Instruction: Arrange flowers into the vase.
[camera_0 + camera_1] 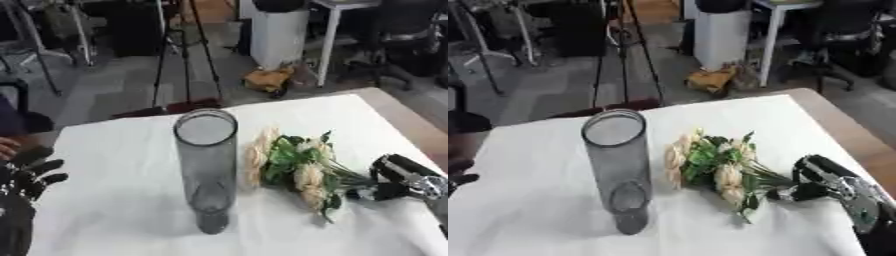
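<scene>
One bunch of cream roses (pixel 293 167) lying flat on the white tablecloth (pixel 114 150) just right of the tall glass vase (pixel 206 170), stems pinched in the curled right hand (pixel 820 182) for lifting, left hand (pixel 26 180) spread, idle.

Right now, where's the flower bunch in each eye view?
Left eye view: flower bunch right of centre, lying on the white cloth.
Right eye view: flower bunch nearer centre.
Shared landmark: the vase stands just left of the blooms in both.
</scene>
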Available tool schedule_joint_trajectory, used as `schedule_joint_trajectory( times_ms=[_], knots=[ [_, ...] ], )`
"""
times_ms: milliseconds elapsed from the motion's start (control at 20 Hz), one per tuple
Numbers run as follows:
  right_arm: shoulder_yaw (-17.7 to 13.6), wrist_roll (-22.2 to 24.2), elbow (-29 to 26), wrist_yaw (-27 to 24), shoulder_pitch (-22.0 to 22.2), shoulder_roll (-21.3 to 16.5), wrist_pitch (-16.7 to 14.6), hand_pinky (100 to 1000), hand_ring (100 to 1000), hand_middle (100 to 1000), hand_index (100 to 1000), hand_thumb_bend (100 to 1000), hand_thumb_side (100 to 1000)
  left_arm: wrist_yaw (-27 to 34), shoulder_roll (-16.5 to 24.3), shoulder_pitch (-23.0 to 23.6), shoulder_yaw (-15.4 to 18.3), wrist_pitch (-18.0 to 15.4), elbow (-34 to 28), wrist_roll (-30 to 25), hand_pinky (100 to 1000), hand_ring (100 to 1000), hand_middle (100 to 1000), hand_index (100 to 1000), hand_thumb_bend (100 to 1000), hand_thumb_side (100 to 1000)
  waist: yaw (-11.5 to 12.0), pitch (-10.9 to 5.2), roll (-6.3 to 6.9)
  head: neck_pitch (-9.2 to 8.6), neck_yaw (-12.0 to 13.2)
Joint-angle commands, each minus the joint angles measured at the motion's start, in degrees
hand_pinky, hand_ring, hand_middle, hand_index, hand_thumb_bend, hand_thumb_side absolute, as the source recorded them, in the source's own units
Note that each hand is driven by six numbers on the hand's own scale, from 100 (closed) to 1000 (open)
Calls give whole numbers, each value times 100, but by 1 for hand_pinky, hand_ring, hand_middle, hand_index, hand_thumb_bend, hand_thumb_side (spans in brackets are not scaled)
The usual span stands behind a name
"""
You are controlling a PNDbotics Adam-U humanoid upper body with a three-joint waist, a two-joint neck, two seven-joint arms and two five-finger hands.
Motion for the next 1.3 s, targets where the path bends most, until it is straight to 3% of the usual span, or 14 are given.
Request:
schedule_joint_trajectory(
  times_ms=[50, 200, 450, 1150, 1300],
  knots=[
    [86, -62, 164, 8, 85, 108, -23, 100, 100, 100, 300, 731, 645, 20, 63, -62, 24, -4, -83, 22, 689, 729, 742, 800, 1000, 838, 8, -59, 98, -24, 23],
    [80, -141, 139, -12, 84, 106, -60, 100, 100, 100, 250, 703, 719, 23, 64, -62, 26, -4, -83, 28, 689, 729, 742, 800, 1000, 840, 6, -59, 100, -26, 32],
    [89, -289, 104, -22, 92, 99, -124, 100, 100, 100, 219, 675, 762, 24, 62, -61, 26, -5, -83, 31, 689, 728, 742, 800, 1000, 840, 6, -57, 101, -27, 47],
    [66, -692, -46, -100, 102, 85, -224, 100, 100, 100, 210, 685, 742, 39, 62, -64, 31, -8, -84, 52, 689, 727, 741, 798, 1000, 851, 5, -58, 98, -35, 90],
    [60, -753, -89, -233, 110, 90, -236, 100, 100, 100, 199, 735, 676, 43, 61, -66, 31, -9, -86, 56, 689, 727, 741, 798, 1000, 854, 0, -58, 98, -39, 101]
  ],
)
